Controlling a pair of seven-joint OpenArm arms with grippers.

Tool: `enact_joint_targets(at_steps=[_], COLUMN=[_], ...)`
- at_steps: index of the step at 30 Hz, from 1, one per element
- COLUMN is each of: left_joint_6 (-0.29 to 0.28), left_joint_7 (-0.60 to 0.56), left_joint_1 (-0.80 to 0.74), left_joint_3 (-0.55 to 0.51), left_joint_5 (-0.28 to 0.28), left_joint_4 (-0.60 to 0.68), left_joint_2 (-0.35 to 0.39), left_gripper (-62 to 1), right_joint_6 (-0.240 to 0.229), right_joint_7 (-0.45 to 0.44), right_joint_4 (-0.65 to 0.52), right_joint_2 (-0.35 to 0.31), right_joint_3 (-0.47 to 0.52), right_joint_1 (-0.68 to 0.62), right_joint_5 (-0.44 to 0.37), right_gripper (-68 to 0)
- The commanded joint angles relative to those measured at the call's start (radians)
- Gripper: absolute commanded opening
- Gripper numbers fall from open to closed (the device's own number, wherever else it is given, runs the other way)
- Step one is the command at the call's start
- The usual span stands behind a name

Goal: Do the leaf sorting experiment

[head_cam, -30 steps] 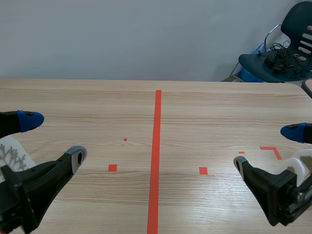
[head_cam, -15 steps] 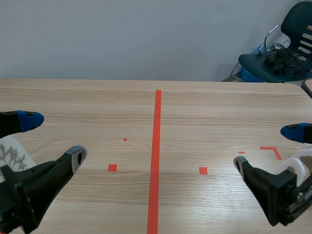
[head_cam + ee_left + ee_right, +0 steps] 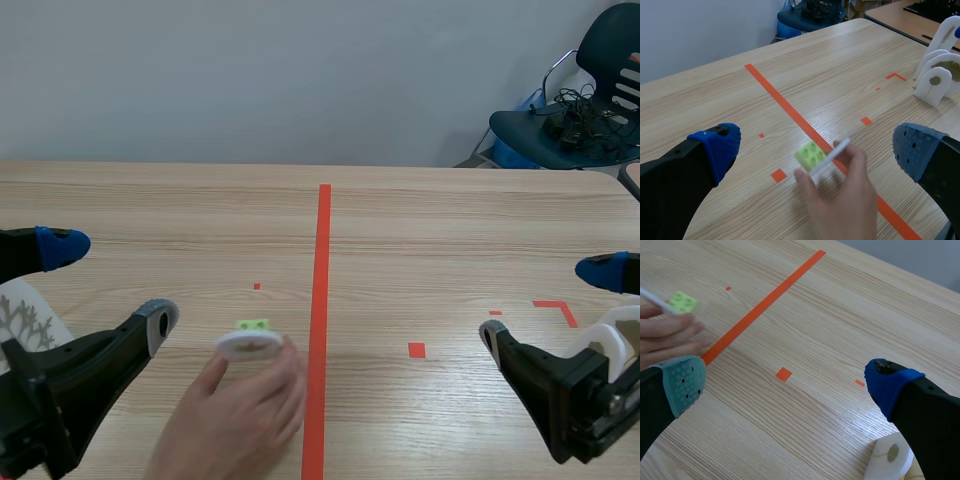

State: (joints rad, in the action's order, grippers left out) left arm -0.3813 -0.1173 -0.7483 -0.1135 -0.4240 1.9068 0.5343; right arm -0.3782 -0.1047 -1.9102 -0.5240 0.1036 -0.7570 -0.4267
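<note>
A person's hand [image 3: 240, 410] comes in from the near edge, just left of the centre tape line. It holds a small white disc [image 3: 249, 344] with a light green studded brick [image 3: 253, 326] at its far side, low over the table. In the left wrist view the green brick [image 3: 812, 154], the disc [image 3: 836, 152] and the hand [image 3: 842, 200] lie between and ahead of my open left gripper [image 3: 817, 142]. My left gripper [image 3: 108, 285] stands to the left of the hand. My right gripper [image 3: 546, 302] is open at the right, holding nothing. The brick [image 3: 684, 301] sits far off from my right gripper [image 3: 786, 380].
A white piece with a leaf-vein pattern [image 3: 20, 315] lies under the left arm. A white stand [image 3: 612, 335] sits by the right arm, and it shows as the white stand [image 3: 937, 75] across the tape. A dark chair [image 3: 590, 100] stands beyond the table's far right corner.
A person's hand has come in from the near edge, bringing the white disc and green brick down left of the tape line. Neither arm has moved.
</note>
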Motion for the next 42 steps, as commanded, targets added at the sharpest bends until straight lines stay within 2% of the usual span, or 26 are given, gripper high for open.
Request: enact_joint_targets(at_steps=[1,25,30,34,39,42], left_joint_6=[-0.003,-0.003,-0.003,-0.003,-0.003,-0.003], left_joint_7=[-0.014,-0.014,-0.014,-0.014,-0.014,-0.014], left_joint_1=[0.004,0.004,0.004,0.004,0.004,0.004], left_joint_3=[-0.005,-0.005,-0.005,-0.005,-0.005,-0.005], left_joint_5=[-0.008,-0.008,-0.008,-0.008,-0.008,-0.008], left_joint_4=[0.005,0.005,0.005,0.005,0.005,0.005], left_joint_2=[-0.008,-0.007,-0.007,-0.007,-0.007,-0.007], left_gripper=[1.4,1.4,1.4,1.4,1.4,1.4], right_joint_6=[0.004,0.004,-0.008,-0.016,-0.019,-0.019], right_joint_7=[-0.013,-0.011,0.072,0.087,0.087,0.087], right_joint_4=[-0.016,-0.016,-0.010,0.044,0.171,0.270], right_joint_2=[-0.010,-0.010,-0.010,-0.010,-0.006,0.020], right_joint_3=[0.015,0.015,0.007,-0.045,-0.190,-0.275], right_joint_1=[0.009,0.013,0.077,0.171,0.321,0.415], right_joint_5=[-0.006,-0.006,-0.006,-0.007,-0.006,-0.002], right_gripper=[0.4,0.4,0.4,0.4,0.4,0.4])
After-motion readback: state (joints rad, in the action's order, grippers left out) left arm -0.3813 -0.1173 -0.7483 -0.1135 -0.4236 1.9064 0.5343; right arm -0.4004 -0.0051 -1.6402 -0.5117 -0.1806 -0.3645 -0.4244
